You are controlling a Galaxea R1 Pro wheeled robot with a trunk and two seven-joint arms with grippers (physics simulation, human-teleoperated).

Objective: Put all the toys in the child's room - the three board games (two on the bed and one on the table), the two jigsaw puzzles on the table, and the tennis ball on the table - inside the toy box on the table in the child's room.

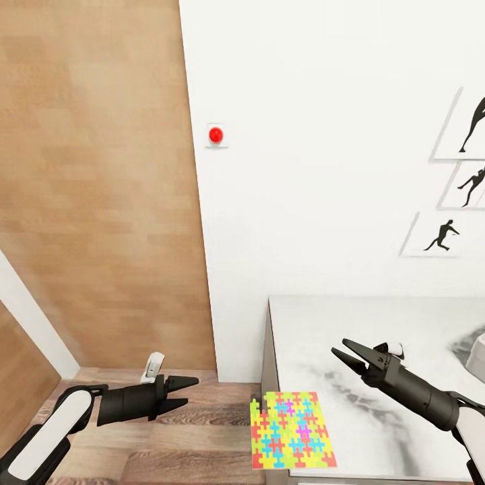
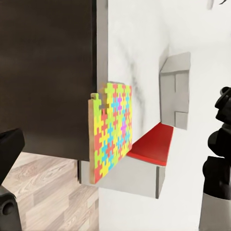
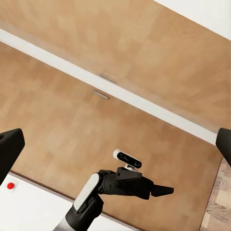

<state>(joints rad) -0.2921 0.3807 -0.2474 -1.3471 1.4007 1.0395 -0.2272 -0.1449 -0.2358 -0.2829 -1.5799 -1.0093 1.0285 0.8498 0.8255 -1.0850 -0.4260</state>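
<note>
A multicoloured jigsaw puzzle [image 1: 293, 430] lies flat on the table [image 1: 377, 330] at its front left corner, its edge slightly over the side. The left wrist view also takes in this jigsaw puzzle [image 2: 113, 130]. My left gripper [image 1: 183, 393] is open and empty over the floor, just left of the table corner. Above the table, behind and right of the puzzle, my right gripper [image 1: 342, 356] hangs open and holds nothing. A sliver of the grey toy box [image 1: 477, 357] shows at the right edge. In the left wrist view the toy box [image 2: 175, 91] stands beyond the puzzle.
A wood-panelled door or wall [image 1: 101, 188] stands to the left, and a white wall with a red round button [image 1: 215, 135] and silhouette prints [image 1: 441, 236] rises behind the table. The grey toy box sits on the table beyond the puzzle.
</note>
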